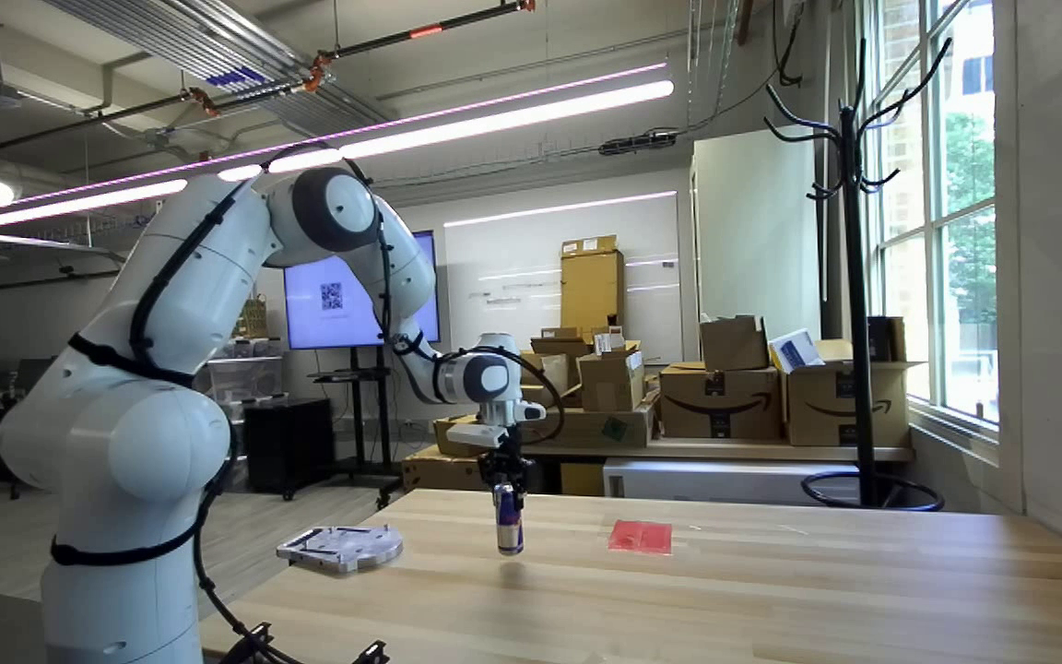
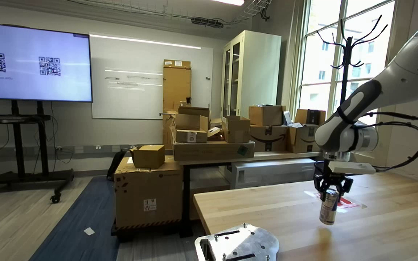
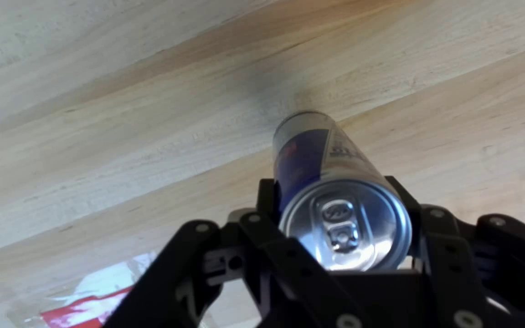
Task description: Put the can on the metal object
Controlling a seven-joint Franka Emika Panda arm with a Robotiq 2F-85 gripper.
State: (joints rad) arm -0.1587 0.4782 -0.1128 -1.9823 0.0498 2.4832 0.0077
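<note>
The can (image 1: pixel 509 533) is slim, dark blue and silver, with a silvery top. It also shows in an exterior view (image 2: pixel 327 214). My gripper (image 1: pixel 507 498) is shut on the can's upper part and holds it nearly upright, slightly tilted, a little above the wooden table. In the wrist view the can (image 3: pixel 342 223) sits between both black fingers, its pull-tab top facing the camera. The metal object (image 1: pixel 342 548), a low flat silver plate with slots, lies at the table's edge, apart from the can. It also shows in an exterior view (image 2: pixel 243 242), cut off at the bottom; it is out of the wrist view.
A flat red item in clear plastic (image 1: pixel 640 537) lies on the table (image 1: pixel 771 590) near the can; it also shows in the wrist view (image 3: pixel 84 312). Cardboard boxes (image 1: pixel 720 401) stand on a bench behind the table. A black coat rack (image 1: pixel 854 304) stands by the window.
</note>
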